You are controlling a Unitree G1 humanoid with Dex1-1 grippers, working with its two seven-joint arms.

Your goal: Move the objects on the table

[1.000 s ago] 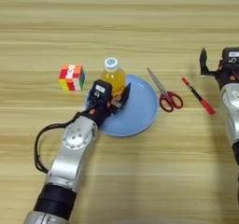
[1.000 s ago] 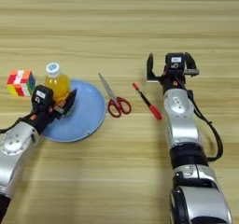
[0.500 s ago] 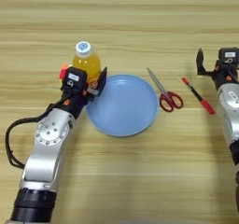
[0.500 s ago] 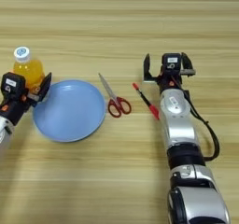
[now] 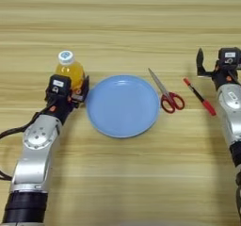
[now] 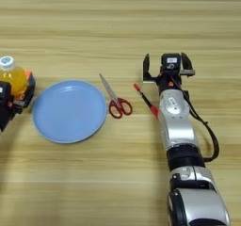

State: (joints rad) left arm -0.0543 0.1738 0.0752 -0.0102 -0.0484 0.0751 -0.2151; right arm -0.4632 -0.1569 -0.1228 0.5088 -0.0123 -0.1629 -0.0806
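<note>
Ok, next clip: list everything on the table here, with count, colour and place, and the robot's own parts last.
Bottle: 1, orange drink with white cap, upright at the far left, beside the plate's left edge.
Plate: 1, light blue, round, centre-left of the table, nothing on it.
Scissors: 1 pair, red handles, silver blades, lying just right of the plate.
Pen: 1, red and black, lying slantwise right of the scissors.
Table: 1, light wood, under everything.
Puzzle cube: 1, orange-red part showing, mostly hidden behind the bottle and left gripper.
Left gripper: 1, black fingers shut on the bottle.
Right gripper: 1, black fingers open, holding nothing, above the table just right of the pen's far end.
</note>
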